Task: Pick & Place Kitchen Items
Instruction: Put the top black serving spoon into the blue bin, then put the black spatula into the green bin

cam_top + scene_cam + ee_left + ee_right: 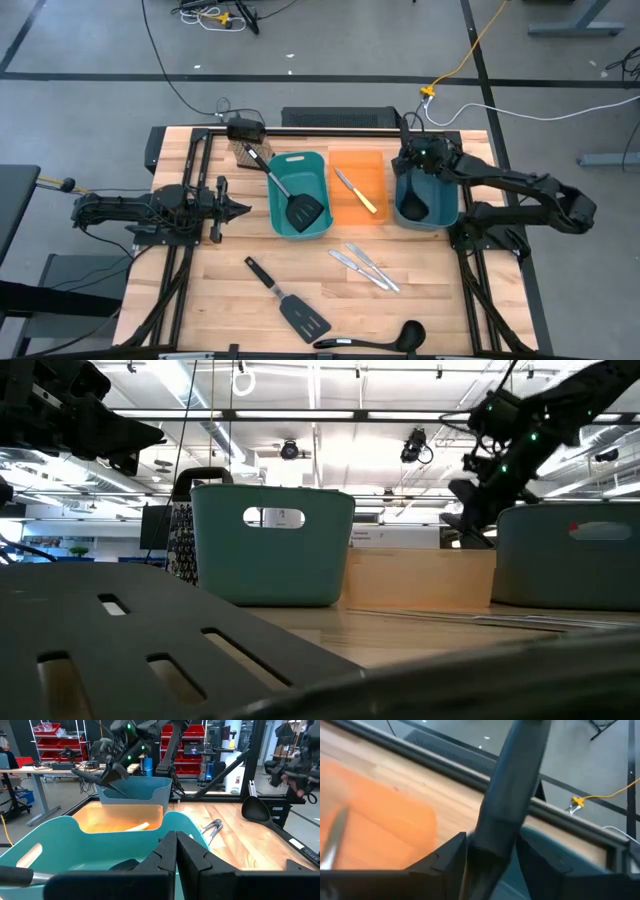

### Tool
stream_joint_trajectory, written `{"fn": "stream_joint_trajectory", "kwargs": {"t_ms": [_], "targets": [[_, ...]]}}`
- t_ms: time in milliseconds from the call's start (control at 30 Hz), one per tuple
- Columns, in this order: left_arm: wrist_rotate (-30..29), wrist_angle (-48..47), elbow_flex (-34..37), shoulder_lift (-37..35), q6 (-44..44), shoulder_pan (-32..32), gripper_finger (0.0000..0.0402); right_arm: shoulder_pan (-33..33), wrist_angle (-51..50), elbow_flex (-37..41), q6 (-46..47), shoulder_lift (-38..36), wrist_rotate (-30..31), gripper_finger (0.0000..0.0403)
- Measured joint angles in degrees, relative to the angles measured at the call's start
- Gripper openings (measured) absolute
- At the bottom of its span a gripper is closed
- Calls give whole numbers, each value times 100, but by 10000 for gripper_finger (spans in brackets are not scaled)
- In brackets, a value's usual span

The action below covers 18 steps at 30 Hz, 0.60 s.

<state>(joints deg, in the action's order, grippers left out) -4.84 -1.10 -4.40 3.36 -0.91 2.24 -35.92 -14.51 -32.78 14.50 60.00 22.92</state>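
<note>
Right gripper [418, 158] hangs over the right teal bin [450, 215] at two o'clock, jaws wide around a ladle [415, 205], seemingly just released inside. Left gripper [238, 209] waits shut at nine o'clock.

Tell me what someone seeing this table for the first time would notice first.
Probably the three bins in a row at the far side: a teal bin with a black spatula, an orange bin with a yellow-handled knife, and a darker teal bin. The right gripper hovers over that last bin, a ladle handle between its fingers.
</note>
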Motion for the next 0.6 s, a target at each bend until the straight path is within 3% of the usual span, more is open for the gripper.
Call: {"fn": "stream_joint_trajectory", "kwargs": {"t_ms": [167,300,400,600], "targets": [[0,-1,0,-1,0,0,9,137,-293,-597,-428,-568,-169,194],[2,0,0,-2,3,0,9,390,-48,-960,-1132,-1247,-1051,175],[2,-1,0,-2,9,-1,9,562,298,-1068,-1262,-1854,-1660,140],[2,-1,0,-2,59,-2,9,752,524,-1068,-1702,-3087,-2421,20]]}}
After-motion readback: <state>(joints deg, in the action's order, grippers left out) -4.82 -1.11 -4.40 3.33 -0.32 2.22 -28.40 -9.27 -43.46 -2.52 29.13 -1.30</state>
